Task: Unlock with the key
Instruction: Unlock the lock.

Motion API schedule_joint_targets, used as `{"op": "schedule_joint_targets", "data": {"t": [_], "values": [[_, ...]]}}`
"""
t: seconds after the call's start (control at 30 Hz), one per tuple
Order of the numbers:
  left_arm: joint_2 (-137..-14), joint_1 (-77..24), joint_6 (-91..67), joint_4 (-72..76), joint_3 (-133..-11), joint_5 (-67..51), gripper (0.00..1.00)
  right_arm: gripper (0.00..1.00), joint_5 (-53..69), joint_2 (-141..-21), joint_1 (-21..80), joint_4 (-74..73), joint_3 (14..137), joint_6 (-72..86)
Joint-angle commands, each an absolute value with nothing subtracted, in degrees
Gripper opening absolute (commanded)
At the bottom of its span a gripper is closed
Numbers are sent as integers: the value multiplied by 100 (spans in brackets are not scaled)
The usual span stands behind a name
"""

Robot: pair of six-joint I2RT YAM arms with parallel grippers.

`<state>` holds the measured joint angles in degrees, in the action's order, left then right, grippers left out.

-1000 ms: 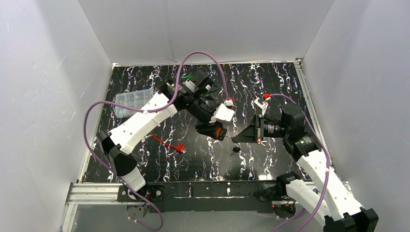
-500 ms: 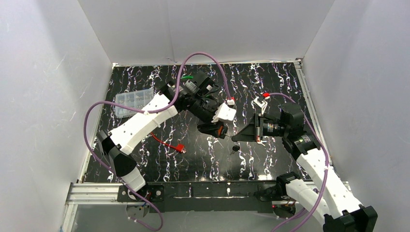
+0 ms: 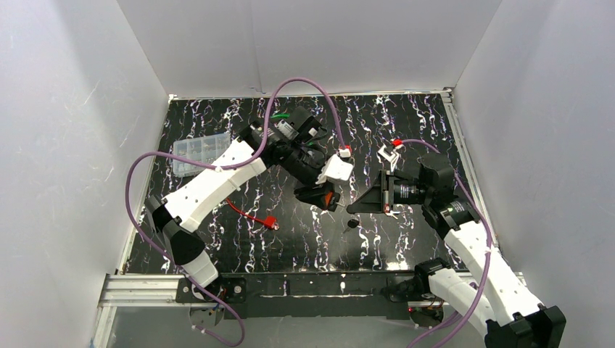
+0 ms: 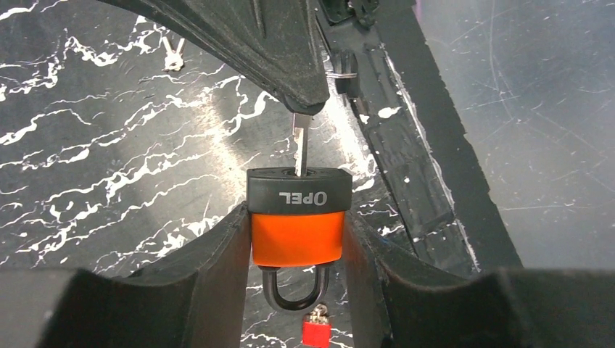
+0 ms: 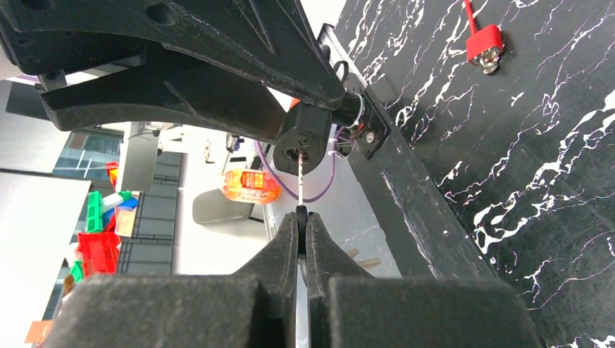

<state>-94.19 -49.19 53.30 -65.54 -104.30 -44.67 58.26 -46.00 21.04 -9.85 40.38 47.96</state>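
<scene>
1. Nearby, on the black marbled tabletop [image 3: 304, 246], a red-tagged lead [image 3: 270, 222] lies loose, left of centre and apart from both pincers.
2. From overhead, a small dark piece [image 3: 353, 224] shows just below my right fingertips. Resting or hanging, I cannot tell.
3. My right pincer [image 5: 301, 223] has its fingers pressed together on the head of the key [image 4: 299, 145]. Only the blade shows past the tips.
4. The blade runs straight into the keyhole in the black end of the padlock [image 4: 296, 235]. Its tip is inside and most of its length is exposed.
5. The padlock has an orange body and a black cap, and is held above the middle of the table. Its shackle [image 4: 294, 296] points away from the key, with both legs seated in the body.
6. My left pincer [image 3: 317, 194] is clamped on the padlock's orange sides, one finger on each flank.
7. Farthest out, a clear plastic box [image 3: 199, 152] sits by the left wall, beside my left forearm.
</scene>
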Motion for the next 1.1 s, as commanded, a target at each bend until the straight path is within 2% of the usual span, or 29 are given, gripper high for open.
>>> {"op": "schedule_joint_targets", "data": {"t": [0.0, 0.37, 0.9, 1.07], "values": [[-9160, -4944, 5188, -6878, -10569, -5374, 0, 1, 5570, -4605, 2043, -991, 4078, 4554], [-9186, -4944, 5028, -6945, -10401, -5599, 0, 1, 5280, -4346, 2030, -2181, 4844, 3596], [-9297, -4939, 5083, -6888, -10382, -5468, 0, 1, 5877, -3954, 2047, -1750, 4474, 4043], [-9308, -4942, 5056, -6769, -10412, -5367, 0, 1, 6139, -3994, 2096, -1210, 4260, 4415]]}}
